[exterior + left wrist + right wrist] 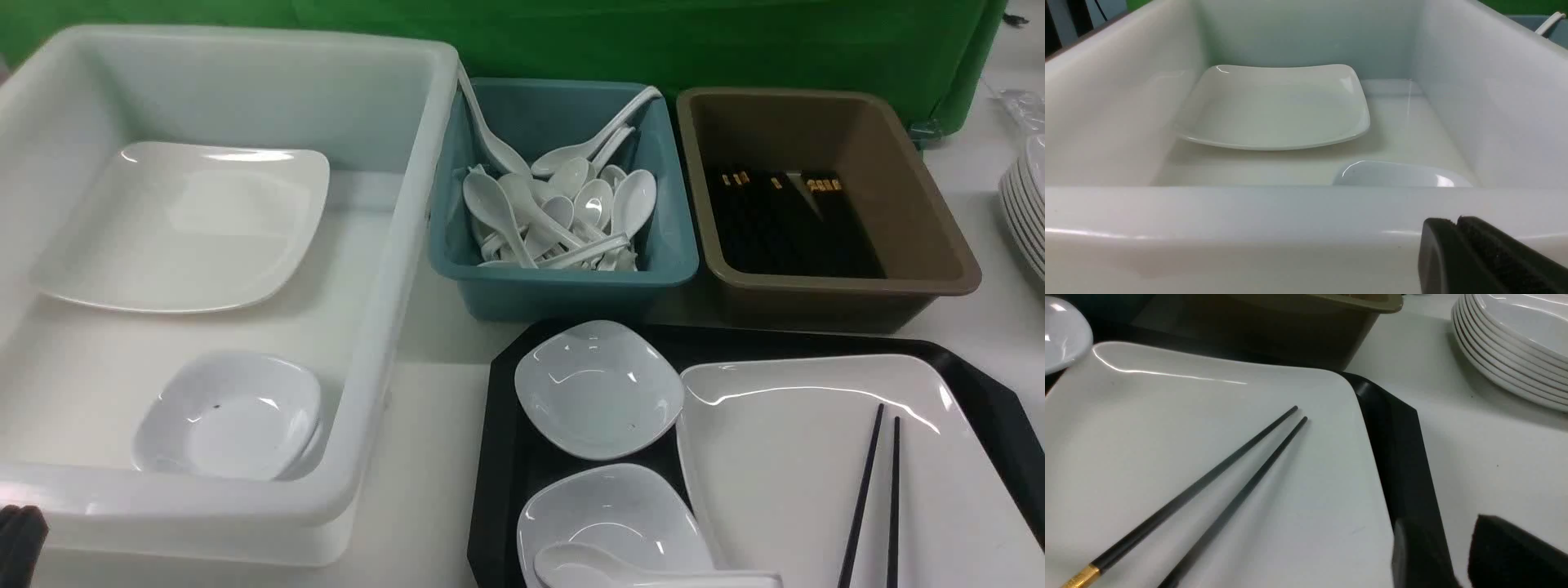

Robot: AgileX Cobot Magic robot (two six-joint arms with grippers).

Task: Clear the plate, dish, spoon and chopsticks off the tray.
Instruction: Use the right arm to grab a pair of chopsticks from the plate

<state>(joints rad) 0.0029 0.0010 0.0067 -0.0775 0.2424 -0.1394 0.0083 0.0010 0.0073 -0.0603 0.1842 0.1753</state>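
chopsticks (1208, 477) lie side by side on the plate (1147, 428) in the tray (1396, 457). right gripper (1443, 539), spread and empty by the tray's rim, should pinch both sticks together mid-length. left gripper (1455, 223) sits pressed together.

No text, label, brand, number or sign can be read on anything in view. Small gold marks are seen at the ends of the stored chopsticks (784, 224) in the brown bin (914, 180), but they are too small to be made out as lettering. A plain gold band (1081, 577) is seen on one of the chopsticks (1180, 497) lying on the plate (1167, 428); nothing is written on it.
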